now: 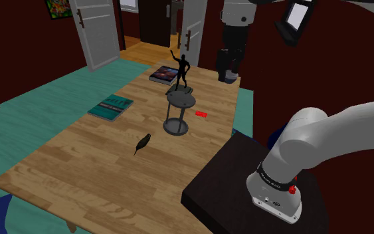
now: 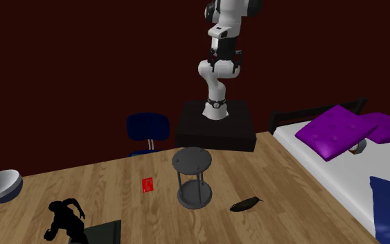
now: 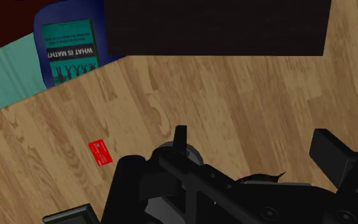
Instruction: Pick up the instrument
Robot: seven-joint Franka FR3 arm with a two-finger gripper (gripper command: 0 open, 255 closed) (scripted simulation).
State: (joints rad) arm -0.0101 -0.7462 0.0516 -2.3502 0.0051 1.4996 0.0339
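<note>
Nearest the wrist camera, the black gripper (image 3: 254, 145) hangs over the wooden table (image 1: 79, 166) with its two fingers spread apart, clasping nothing. The round top of a grey rack (image 1: 181, 100) shows behind one of the fingers. The instrument (image 1: 142, 142), a small dark tapered thing, lies flat on the table near the rack and apart from it. It is toward the lower left of the rack in the shoulder view, and to its right and slightly nearer the camera in the second exterior view. From the wrist its tip peeks out past the gripper body, and neither finger touches it. A red card (image 1: 200, 114) lies near the rack on the opposite side from the instrument. A black figurine (image 1: 181, 70) stands beyond the rack in the shoulder view, beside a dark book (image 1: 165, 74). A teal book (image 1: 110, 107) lies well apart from the rack near the table's edge. The black box (image 2: 214, 125) that carries the arm stands behind the rack in the second exterior view.
</note>
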